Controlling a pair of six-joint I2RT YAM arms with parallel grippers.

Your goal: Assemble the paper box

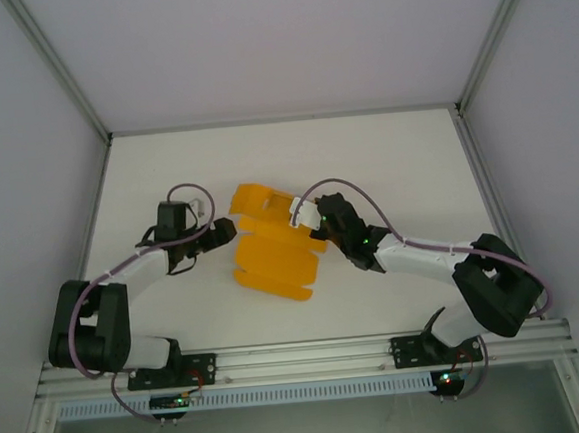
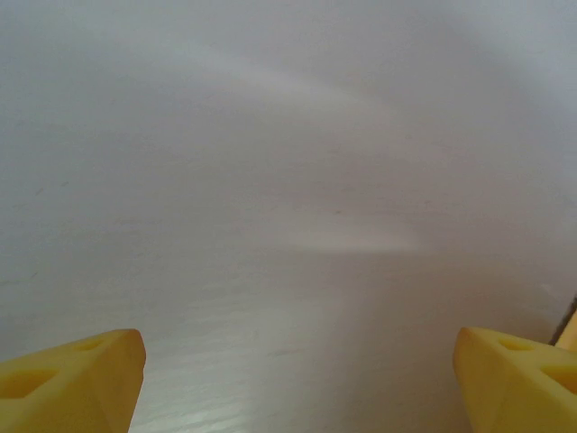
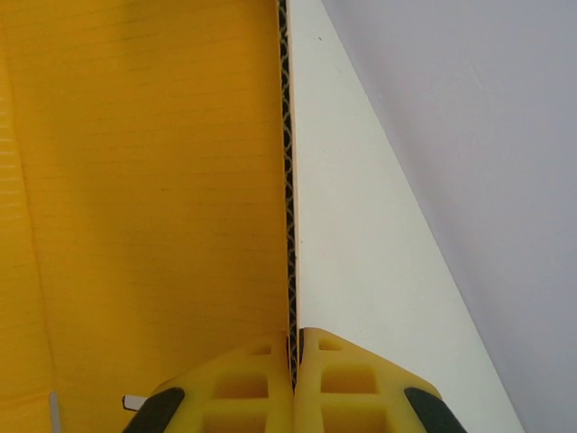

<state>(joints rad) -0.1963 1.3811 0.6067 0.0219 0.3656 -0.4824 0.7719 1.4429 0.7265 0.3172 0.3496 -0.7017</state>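
My right gripper (image 3: 294, 347) pinches an edge of the partly folded orange-yellow card box, left gripper (image 2: 297, 352) open alongside; a hard pull may tear it.

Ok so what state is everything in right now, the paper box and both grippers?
paper box: partly assembled, back part folded up into walls, front panel and flaps still open, one edge pinched.
left gripper: open wide, holding nothing.
right gripper: shut on the paper box's edge.
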